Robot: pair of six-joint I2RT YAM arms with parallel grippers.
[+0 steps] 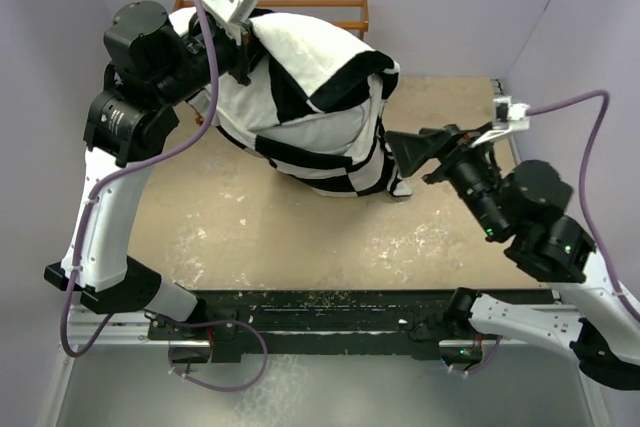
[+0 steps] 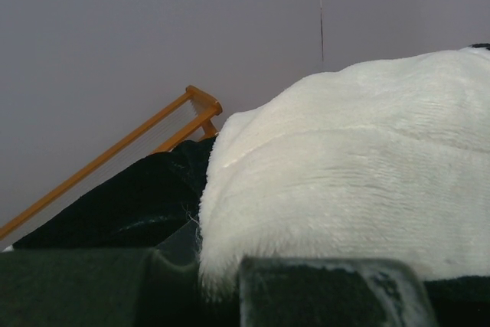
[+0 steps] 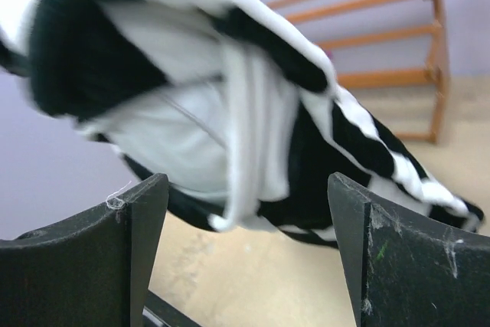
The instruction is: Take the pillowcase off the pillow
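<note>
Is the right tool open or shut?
Open: the right tool has its fingers wide apart, not pinching the pillowcase ahead.

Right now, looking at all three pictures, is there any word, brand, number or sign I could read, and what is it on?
None: no text can be read in any view.
The checkered pillowcase, the wooden rack and the table are unmarked.
The left arm and right arm show no legible label; the small green dots on the right arm are lights, not signs.
</note>
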